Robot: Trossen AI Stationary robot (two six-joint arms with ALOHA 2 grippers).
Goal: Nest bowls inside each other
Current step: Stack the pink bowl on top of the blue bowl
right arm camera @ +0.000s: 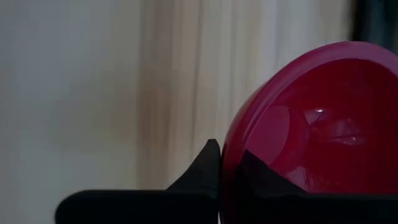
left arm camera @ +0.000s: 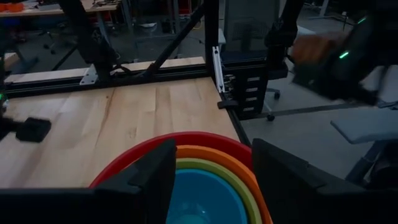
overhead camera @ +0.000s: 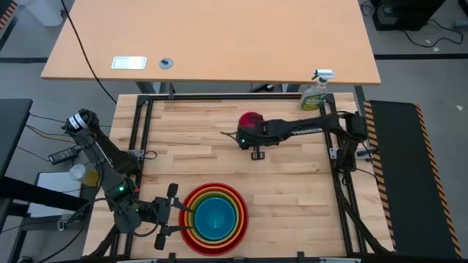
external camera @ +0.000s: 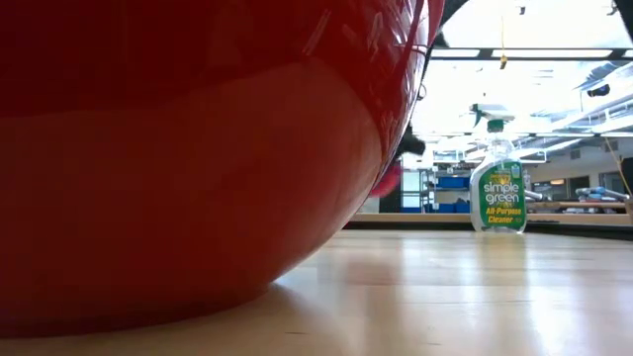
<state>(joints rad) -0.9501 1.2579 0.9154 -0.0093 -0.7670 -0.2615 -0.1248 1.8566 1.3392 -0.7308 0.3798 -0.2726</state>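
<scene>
Near the table's front edge stands a nested stack: the red bowl (overhead camera: 189, 228) outermost, then the orange bowl (overhead camera: 194, 207), the green bowl (overhead camera: 235, 207) and the blue bowl (overhead camera: 215, 219) innermost. My left gripper (overhead camera: 174, 213) waits open at the stack's left rim; its fingers (left arm camera: 155, 177) stand apart over the red rim (left arm camera: 186, 138). Farther back, right of centre, my right gripper (overhead camera: 245, 130) is shut on the small magenta bowl (overhead camera: 251, 119). In the low view the red bowl (external camera: 188, 148) fills the left. My right gripper (right arm camera: 222, 165) pinches the magenta bowl's rim (right arm camera: 225, 146), one finger (right arm camera: 202, 171) outside the wall and the other inside the hollow. It comes slanting down from the table's right side. The bowl is tipped, its opening toward the wrist camera, and looks clear of the table.
A green spray bottle (overhead camera: 316, 91) stands at the table's far right corner, also seen in the low view (external camera: 497, 188). A black metal frame (overhead camera: 139, 117) runs round the table top. Bare wood lies between the stack and the magenta bowl.
</scene>
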